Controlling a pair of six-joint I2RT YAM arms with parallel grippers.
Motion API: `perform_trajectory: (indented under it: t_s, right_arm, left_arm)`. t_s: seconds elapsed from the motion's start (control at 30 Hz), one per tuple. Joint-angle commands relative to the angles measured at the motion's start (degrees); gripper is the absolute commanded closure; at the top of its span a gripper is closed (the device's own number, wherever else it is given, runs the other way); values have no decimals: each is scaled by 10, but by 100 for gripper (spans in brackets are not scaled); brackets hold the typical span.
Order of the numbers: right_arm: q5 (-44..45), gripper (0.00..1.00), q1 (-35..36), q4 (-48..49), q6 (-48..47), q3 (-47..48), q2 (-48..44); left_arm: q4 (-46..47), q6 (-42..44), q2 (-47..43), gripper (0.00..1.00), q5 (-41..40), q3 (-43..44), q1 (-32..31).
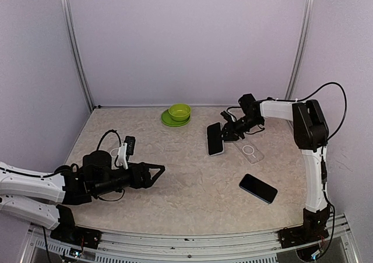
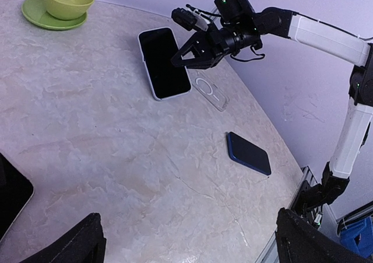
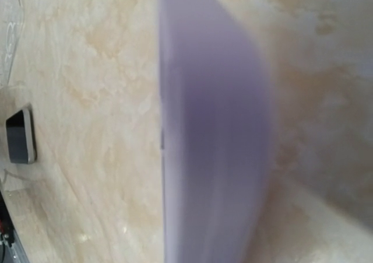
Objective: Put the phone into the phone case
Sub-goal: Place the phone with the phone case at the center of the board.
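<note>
I'm looking at a mottled beige marble-patterned tabletop (image 1: 175, 175). The glossy black-screened phone in a pale rim (image 1: 214, 139) sits tilted near the far right corner, beside the clear flat plastic phone case with a ring mark (image 1: 252, 152). My right arm reaches low across; its right tool (image 2: 182, 57) pinches the phone's edge. The left tool (image 1: 158, 171) hovers spread wide, holding nothing.

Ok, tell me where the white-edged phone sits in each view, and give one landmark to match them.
Top external: white-edged phone, centre-right, at the right gripper.
Left wrist: upper middle, left of the clear phone case.
Right wrist: probably the blurred pale edge filling the centre; too close to confirm.
Shared landmark: the dark blue phone, not identifiable in the right wrist view.
</note>
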Motion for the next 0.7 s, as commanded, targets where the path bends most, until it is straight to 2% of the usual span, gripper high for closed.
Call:
perform_trajectory:
  t_s: [0.0, 0.67]
  right_arm:
    - [25, 85, -15, 4, -5, 26, 21]
    - [49, 74, -27, -5, 2, 35, 30]
  left_arm:
    - [1, -4, -5, 1, -8, -4, 5]
    - [15, -15, -8, 1, -6, -18, 5]
